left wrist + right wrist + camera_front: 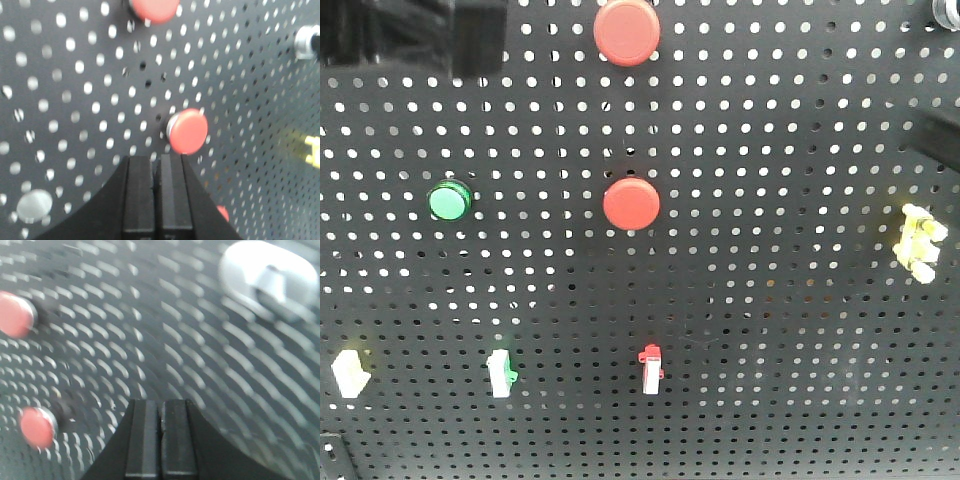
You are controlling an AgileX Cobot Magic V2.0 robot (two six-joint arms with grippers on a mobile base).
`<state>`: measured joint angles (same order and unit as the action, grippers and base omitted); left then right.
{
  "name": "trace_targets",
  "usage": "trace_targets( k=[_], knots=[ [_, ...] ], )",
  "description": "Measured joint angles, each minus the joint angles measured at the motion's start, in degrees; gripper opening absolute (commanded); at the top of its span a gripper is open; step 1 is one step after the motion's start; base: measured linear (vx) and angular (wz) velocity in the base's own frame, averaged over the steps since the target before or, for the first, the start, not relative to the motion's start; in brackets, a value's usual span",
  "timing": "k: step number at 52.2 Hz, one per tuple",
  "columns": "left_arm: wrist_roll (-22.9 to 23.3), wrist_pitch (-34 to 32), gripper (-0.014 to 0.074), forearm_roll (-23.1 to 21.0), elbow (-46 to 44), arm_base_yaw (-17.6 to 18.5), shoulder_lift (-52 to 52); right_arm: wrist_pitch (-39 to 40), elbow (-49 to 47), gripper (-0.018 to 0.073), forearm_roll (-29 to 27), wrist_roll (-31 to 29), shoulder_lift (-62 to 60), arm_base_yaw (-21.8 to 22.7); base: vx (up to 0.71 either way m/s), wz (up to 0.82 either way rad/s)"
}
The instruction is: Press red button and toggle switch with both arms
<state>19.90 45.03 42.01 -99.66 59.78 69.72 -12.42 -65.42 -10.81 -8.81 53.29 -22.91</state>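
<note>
Clamped tight, the left gripper (156, 162) fills the bottom of the left wrist view, its two black fingers pressed flat together with nothing between them. Just above and slightly right of the tips sits the centre red button (187, 131), close, though I cannot tell if it is touched. The upper red button (152, 9) peeks in at the top edge. Over on the right wrist view everything is smeared with blur, but the right gripper (161, 407) is clenched too and holds nothing, and a pale knob (270, 280) shows up at top right. From the front, the black pegboard (770, 300) carries the centre button mid-panel, a green button (450, 200) to its left, and the red toggle switch (651, 368) directly below. The left arm (420, 35) is a dark blur in the top left corner.
</note>
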Motion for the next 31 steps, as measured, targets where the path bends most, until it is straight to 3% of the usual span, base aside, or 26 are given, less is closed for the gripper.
trace_targets(
  k=[13, 31],
  knots=[
    [0.0, 2.5, 0.0001, 0.1, 0.0, 0.0, 0.0, 0.4, -7.5, 0.0, 0.6, -4.3, 4.4, -0.1, 0.0, 0.0],
    [0.0, 2.5, 0.0001, 0.1, 0.0, 0.0, 0.0, -1.3, -9.1, 0.0, 4.7, -5.1, 4.5, -0.1, 0.0, 0.0]
  ],
)
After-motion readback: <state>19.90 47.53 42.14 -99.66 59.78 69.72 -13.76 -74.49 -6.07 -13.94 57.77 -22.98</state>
